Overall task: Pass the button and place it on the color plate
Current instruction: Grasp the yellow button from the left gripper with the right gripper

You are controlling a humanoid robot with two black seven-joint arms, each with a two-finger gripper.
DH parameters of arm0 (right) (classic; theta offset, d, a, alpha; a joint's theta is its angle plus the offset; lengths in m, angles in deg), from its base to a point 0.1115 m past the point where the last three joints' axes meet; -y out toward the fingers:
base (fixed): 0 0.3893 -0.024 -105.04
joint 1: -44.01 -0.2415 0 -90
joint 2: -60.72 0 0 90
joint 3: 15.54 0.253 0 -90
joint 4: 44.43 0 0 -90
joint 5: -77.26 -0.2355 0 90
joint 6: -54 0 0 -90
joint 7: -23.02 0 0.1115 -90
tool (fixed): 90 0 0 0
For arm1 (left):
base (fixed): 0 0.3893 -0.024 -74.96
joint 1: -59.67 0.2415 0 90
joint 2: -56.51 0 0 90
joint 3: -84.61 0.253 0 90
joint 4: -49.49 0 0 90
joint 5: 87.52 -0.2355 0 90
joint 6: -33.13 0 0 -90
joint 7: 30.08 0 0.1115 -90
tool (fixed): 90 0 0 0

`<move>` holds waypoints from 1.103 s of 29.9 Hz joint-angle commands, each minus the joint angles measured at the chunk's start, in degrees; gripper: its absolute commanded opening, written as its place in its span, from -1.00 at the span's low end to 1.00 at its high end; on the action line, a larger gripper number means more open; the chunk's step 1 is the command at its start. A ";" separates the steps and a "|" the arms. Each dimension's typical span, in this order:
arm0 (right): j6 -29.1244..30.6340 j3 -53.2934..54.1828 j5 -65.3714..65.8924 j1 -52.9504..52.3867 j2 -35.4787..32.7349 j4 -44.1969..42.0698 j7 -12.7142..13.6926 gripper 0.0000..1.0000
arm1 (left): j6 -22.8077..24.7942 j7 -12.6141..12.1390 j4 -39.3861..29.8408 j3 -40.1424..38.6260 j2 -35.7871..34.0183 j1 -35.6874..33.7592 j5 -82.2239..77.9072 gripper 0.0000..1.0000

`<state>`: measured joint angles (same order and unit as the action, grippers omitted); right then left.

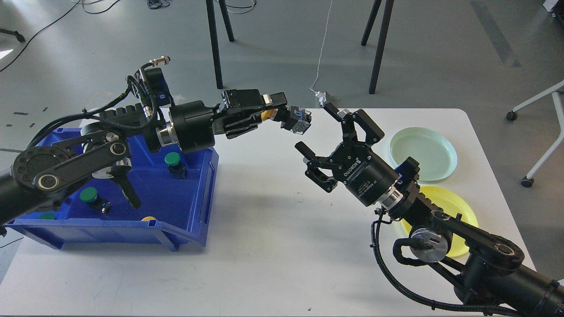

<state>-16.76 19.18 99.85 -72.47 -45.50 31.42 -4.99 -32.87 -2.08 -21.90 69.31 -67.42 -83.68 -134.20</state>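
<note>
My left gripper point(275, 115) is shut on a yellow button point(267, 116) whose black and grey base point(297, 122) sticks out to the right, held above the white table's point(273, 246) back middle. My right gripper point(320, 131) is open, its fingers spread just right of and below the button's base, not touching it. A yellow plate point(458, 215) lies at the right, partly behind my right arm. A pale green plate point(422, 153) lies behind it.
A blue bin point(185, 215) at the left holds green buttons point(172, 159) point(89, 195) and a yellow one point(148, 218). My left arm's links hang over the bin. Black stand legs and a cable are on the floor beyond the table.
</note>
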 commanded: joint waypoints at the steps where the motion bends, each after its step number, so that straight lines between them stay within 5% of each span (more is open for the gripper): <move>1: 0.01 -0.01 -0.01 -0.94 2.84 -2.11 0.01 0.98 | 0.00 0.00 0.03 0.01 0.01 0.00 -0.08 -0.73; 12: 0.18 -0.10 -0.18 -2.00 6.28 -4.05 0.01 0.83 | 0.17 0.00 0.29 0.01 0.10 0.00 -0.08 -0.73; 29: -0.08 0.87 -0.01 -2.00 6.19 -3.61 0.01 -0.66 | 0.17 0.00 0.38 0.01 0.10 0.00 -0.08 -0.72; 33: -1.49 1.92 -0.18 -1.82 6.19 -3.61 0.01 -0.81 | 0.17 0.00 0.38 0.01 0.10 0.00 -0.08 -0.70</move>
<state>-17.34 20.41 99.88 -74.37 -39.24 27.81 -4.96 -32.72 -2.02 -21.57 69.31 -67.32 -83.68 -134.24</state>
